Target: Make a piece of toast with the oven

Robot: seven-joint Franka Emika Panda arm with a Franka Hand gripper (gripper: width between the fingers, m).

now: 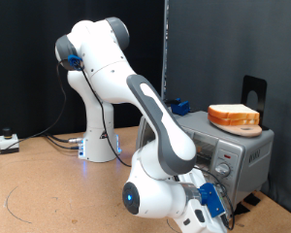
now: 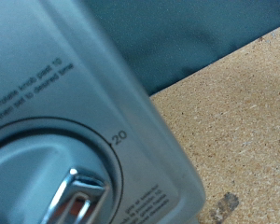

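The tool sat low at the oven's front panel, pressed in among the knobs, so the oven lay straight ahead of it along the fingers. In the wrist view a timer knob filled the lower part, its chrome grip right before the camera and the printed dial scale curving around it. Whether the fingers were open or closed on that knob could not be told. Bread slices rested on the oven's roof, well above the tool; no slice showed in its grasp.
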